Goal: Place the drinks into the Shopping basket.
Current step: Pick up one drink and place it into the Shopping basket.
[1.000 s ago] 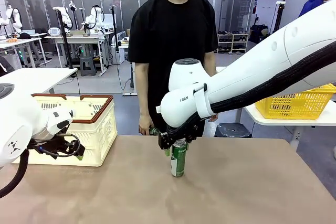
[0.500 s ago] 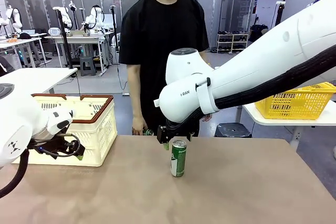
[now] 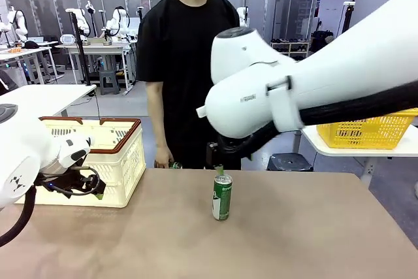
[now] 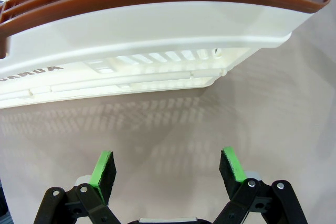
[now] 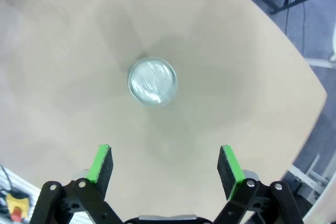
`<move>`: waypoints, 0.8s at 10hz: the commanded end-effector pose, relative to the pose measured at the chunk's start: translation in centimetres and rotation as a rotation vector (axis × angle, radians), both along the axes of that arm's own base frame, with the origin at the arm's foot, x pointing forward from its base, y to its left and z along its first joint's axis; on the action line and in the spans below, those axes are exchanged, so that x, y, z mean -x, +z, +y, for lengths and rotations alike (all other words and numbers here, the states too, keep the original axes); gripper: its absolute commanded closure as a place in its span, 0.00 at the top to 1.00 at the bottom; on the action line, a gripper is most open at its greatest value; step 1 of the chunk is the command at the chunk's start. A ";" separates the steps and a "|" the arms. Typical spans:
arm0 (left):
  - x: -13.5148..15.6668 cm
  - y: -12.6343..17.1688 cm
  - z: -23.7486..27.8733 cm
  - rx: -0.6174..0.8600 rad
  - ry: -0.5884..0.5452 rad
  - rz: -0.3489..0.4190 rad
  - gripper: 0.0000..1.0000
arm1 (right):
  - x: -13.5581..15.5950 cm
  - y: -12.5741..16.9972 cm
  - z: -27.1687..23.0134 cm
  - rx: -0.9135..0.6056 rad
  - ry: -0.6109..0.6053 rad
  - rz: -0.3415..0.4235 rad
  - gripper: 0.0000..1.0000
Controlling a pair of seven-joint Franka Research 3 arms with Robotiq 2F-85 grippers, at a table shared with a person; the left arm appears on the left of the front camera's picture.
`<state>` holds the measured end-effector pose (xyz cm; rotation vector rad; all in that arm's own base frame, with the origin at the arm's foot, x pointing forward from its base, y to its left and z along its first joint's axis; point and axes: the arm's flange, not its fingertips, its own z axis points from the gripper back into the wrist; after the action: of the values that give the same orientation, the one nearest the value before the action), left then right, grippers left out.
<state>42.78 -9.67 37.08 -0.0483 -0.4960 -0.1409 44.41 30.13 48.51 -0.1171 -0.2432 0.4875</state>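
The table [image 3: 307, 240] has a plain tan top with rounded corners. Two things stand directly on it.

1. A green can [image 3: 221, 196] stands upright near the middle of the table. It is just below the right gripper [image 3: 219, 170] and does not touch it. In the right wrist view its silver top lies ahead of the fingers, slightly toward the left one.

2. A cream basket [image 3: 121, 161] with a brown rim sits flat on the table just ahead of the left gripper [image 3: 93, 191]. Its lettered side wall faces the fingers without touching them. The lattice casts a shadow on the table in between.
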 end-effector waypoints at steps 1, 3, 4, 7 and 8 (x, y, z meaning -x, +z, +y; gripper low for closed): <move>-0.1 0.0 -0.1 0.004 0.000 -0.011 1.00 | 4.9 1.9 -6.2 0.034 0.017 -0.006 1.00; -0.1 0.0 -0.1 0.004 0.000 -0.011 1.00 | 8.7 2.8 -12.9 -0.016 -0.003 -0.008 1.00; -0.1 0.0 -0.1 0.004 0.000 -0.011 1.00 | 10.1 2.6 -15.8 -0.042 0.028 0.008 1.00; -0.1 0.0 -0.1 0.004 0.000 -0.011 1.00 | 11.3 0.8 -23.4 -0.142 -0.012 0.012 1.00; -0.1 0.0 -0.1 0.004 0.000 -0.011 1.00 | 11.4 0.2 -24.6 -0.156 -0.002 0.016 1.00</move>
<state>42.80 -9.67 37.08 -0.0483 -0.4962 -0.1407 33.10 6.26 50.00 -0.0015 -0.2505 0.4528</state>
